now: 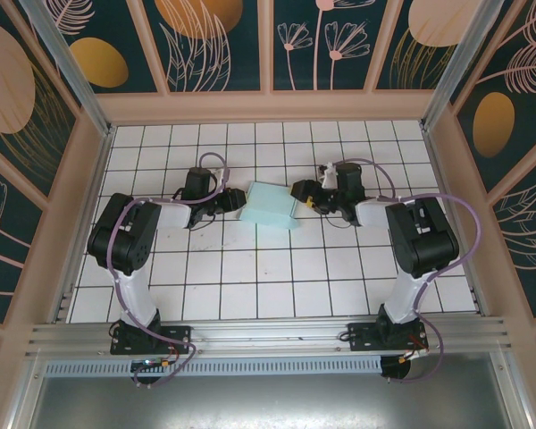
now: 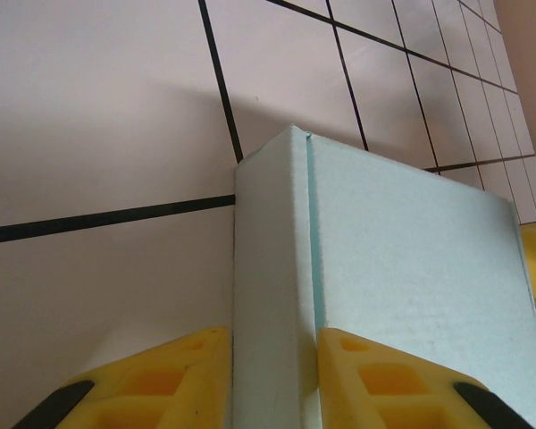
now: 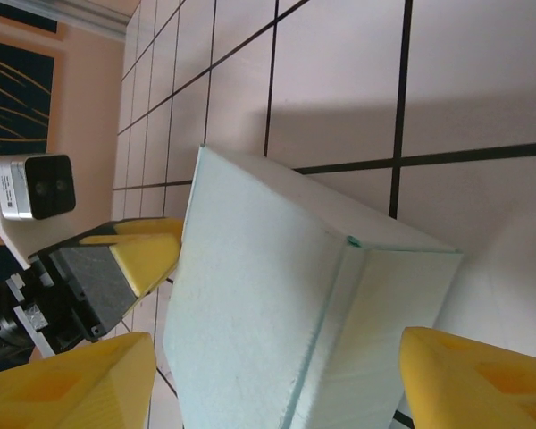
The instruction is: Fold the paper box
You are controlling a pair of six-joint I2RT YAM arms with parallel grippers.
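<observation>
L tool (image 2: 272, 380) was clenched on one end wall of the paper box (image 1: 270, 205). R tool (image 3: 272, 357) gaped astride the other end. Box sat mid-worktop (image 1: 250, 277) btwn both. Thin card, prob. light and easily crushed, so pinch gently at creased edges.

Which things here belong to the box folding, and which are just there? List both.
Job: box; left end effector, clamped on the box's side wall; right end effector, open around the box's other end.
Not the job: table; walls; rail.
</observation>
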